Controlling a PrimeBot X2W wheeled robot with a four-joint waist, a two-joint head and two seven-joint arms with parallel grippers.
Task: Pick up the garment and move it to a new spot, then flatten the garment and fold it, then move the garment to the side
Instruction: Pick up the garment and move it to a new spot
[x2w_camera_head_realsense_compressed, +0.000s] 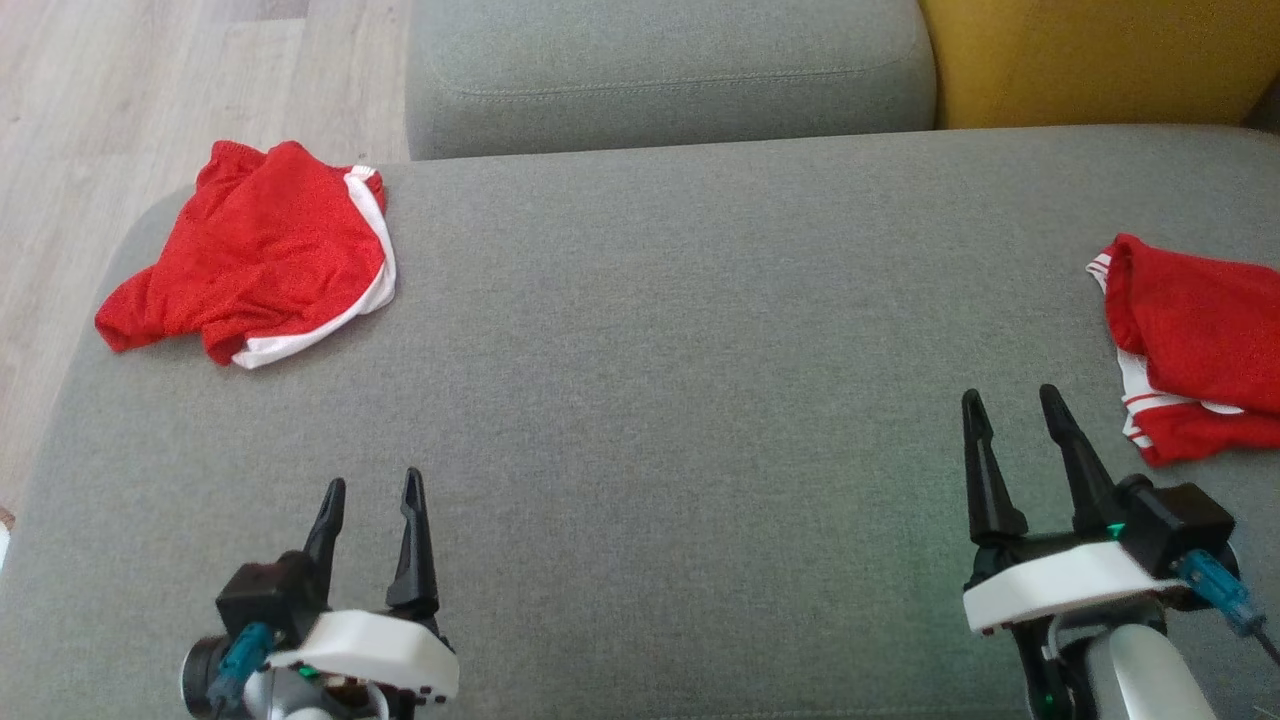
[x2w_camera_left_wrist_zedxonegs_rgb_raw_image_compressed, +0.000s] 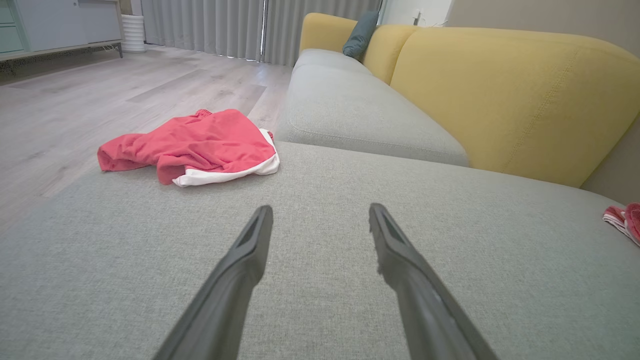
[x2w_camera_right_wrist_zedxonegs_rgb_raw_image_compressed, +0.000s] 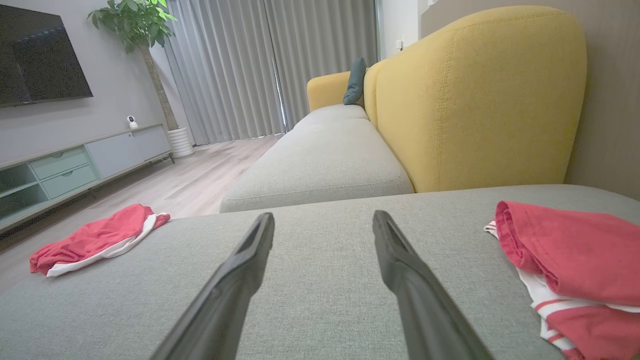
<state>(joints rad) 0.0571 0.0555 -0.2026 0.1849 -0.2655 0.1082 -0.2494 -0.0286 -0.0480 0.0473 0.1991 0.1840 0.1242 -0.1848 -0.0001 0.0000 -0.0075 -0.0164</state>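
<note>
A crumpled red garment with white trim (x2w_camera_head_realsense_compressed: 255, 255) lies at the far left corner of the grey sofa seat (x2w_camera_head_realsense_compressed: 680, 380); it also appears in the left wrist view (x2w_camera_left_wrist_zedxonegs_rgb_raw_image_compressed: 192, 145) and the right wrist view (x2w_camera_right_wrist_zedxonegs_rgb_raw_image_compressed: 95, 237). A second red garment with white stripes (x2w_camera_head_realsense_compressed: 1195, 345) lies folded at the seat's right edge, close beside my right gripper (x2w_camera_right_wrist_zedxonegs_rgb_raw_image_compressed: 570, 260). My left gripper (x2w_camera_head_realsense_compressed: 372, 490) hovers open over the near left of the seat, well short of the crumpled garment. Near the lower right, my right gripper (x2w_camera_head_realsense_compressed: 1010, 400) is open and holds nothing.
A second grey seat cushion (x2w_camera_head_realsense_compressed: 670, 70) and a yellow backrest (x2w_camera_head_realsense_compressed: 1100, 60) border the far side. Wooden floor (x2w_camera_head_realsense_compressed: 100, 100) drops off to the left. A TV cabinet (x2w_camera_right_wrist_zedxonegs_rgb_raw_image_compressed: 75, 165) and a potted plant (x2w_camera_right_wrist_zedxonegs_rgb_raw_image_compressed: 145, 30) stand across the room.
</note>
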